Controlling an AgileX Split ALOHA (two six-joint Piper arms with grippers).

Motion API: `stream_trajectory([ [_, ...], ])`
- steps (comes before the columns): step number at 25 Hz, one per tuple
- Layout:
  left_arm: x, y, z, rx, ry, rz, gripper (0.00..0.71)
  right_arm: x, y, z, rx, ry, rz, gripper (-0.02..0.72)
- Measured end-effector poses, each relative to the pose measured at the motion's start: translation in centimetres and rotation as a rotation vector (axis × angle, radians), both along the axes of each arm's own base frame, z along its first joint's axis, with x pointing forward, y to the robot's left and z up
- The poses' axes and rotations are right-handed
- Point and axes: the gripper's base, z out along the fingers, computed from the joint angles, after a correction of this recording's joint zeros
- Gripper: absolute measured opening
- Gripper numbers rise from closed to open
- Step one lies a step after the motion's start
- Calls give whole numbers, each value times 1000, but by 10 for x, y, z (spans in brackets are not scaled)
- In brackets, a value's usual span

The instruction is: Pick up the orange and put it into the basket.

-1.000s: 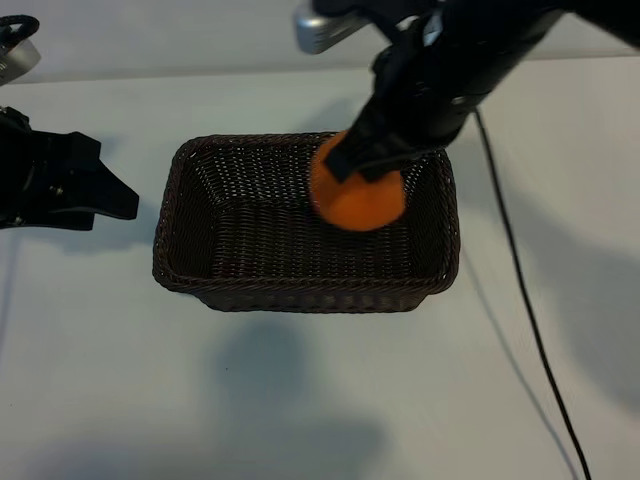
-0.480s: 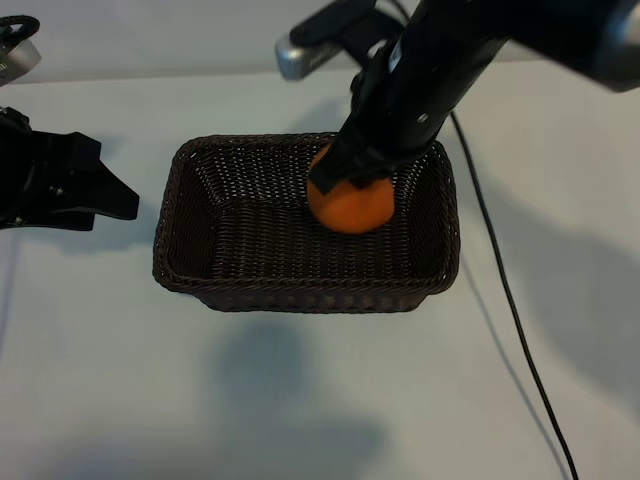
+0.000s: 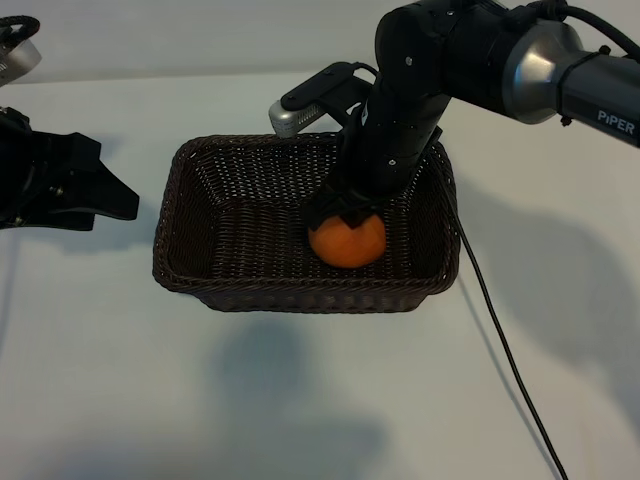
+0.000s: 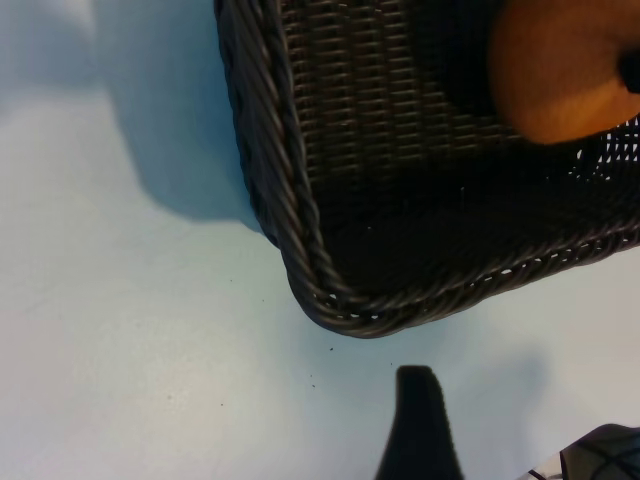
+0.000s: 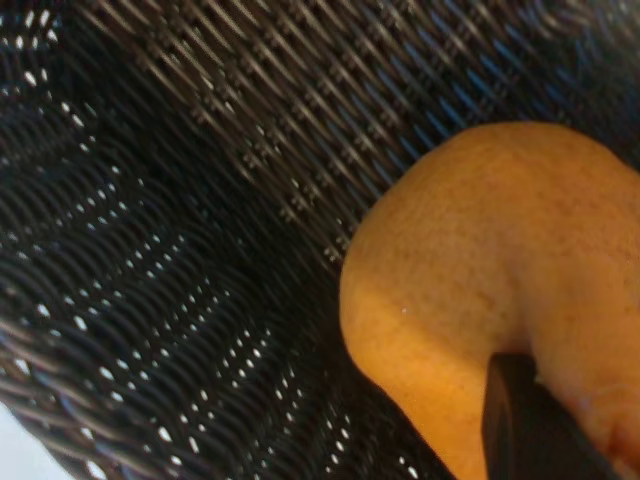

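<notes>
Dark-brown wicker forms the basket (image 3: 250, 225), which is set near the centre of the pale bench (image 3: 120, 380) in the exterior view. The orange (image 3: 347, 240) is seen inside it, toward the 3 o'clock end, low in the basket near the front wall; whether it touches the woven floor cannot be told. It is clamped from above by the right end effector (image 3: 343, 212), whose black fingers are closed on the fruit's upper part. In the right wrist view the orange (image 5: 490, 300) is shown against the weave, with one dark fingertip (image 5: 530, 420) pressed on its skin. The left end effector (image 3: 100, 190) is held at 9 o'clock of the basket, just beside its short wall and apart from it, with its jaws spread and nothing between them. In the left wrist view a basket corner (image 4: 330, 290) and part of the orange (image 4: 560, 70) are visible. A black cable (image 3: 505, 350) hangs from the right arm above the bench at 4 o'clock of the basket.
</notes>
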Motion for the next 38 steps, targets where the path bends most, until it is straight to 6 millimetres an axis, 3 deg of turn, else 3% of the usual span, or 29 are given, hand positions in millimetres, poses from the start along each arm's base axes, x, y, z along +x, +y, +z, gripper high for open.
stream_trajectory([
  [5,0,0,0,0,0,0,560,0,2,0,19,6,-2,136],
  [12,0,0,0,0,0,0,560,-4,2,1,28,42,-2,482],
  [15,0,0,0,0,0,0,560,-9,0,8,19,71,-1,563],
  [20,0,0,0,0,0,1,560,-22,-9,53,42,-5,-8,561],
  [25,0,0,0,0,0,1,560,-41,-33,97,-36,-80,-31,544],
  [33,0,0,0,-1,1,4,560,-41,-108,140,-62,-145,-242,542],
  [38,0,0,0,-1,1,4,560,-46,-150,144,-32,-133,-344,542],
])
